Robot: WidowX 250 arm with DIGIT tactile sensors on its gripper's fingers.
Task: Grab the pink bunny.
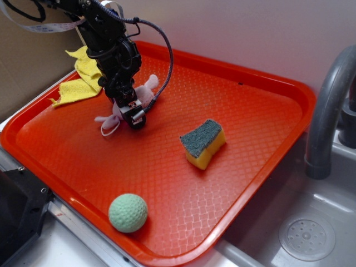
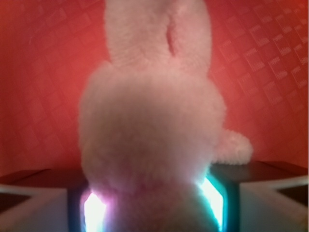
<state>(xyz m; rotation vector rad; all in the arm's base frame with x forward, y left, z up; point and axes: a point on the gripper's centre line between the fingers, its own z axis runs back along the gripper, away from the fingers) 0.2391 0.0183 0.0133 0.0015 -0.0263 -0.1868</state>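
Bunny: the small pale pink plush bunny lies in the far left part of the tray, under the arm; an ear and a thin pink loop cord stick out to either side.
Grip: the black gripper is down on the bunny; in the wrist view the bunny fills the space between the jaws, which pinch its lower body.
Tray: red textured plastic tray holding everything.
Cloth: crumpled yellow cloth just behind the bunny, at the tray's far left corner.
Sponge: yellow sponge with green scrub top, mid-tray, well apart.
Ball: green dimpled ball near the front rim.
Sink: grey basin and curved grey faucet to the right.
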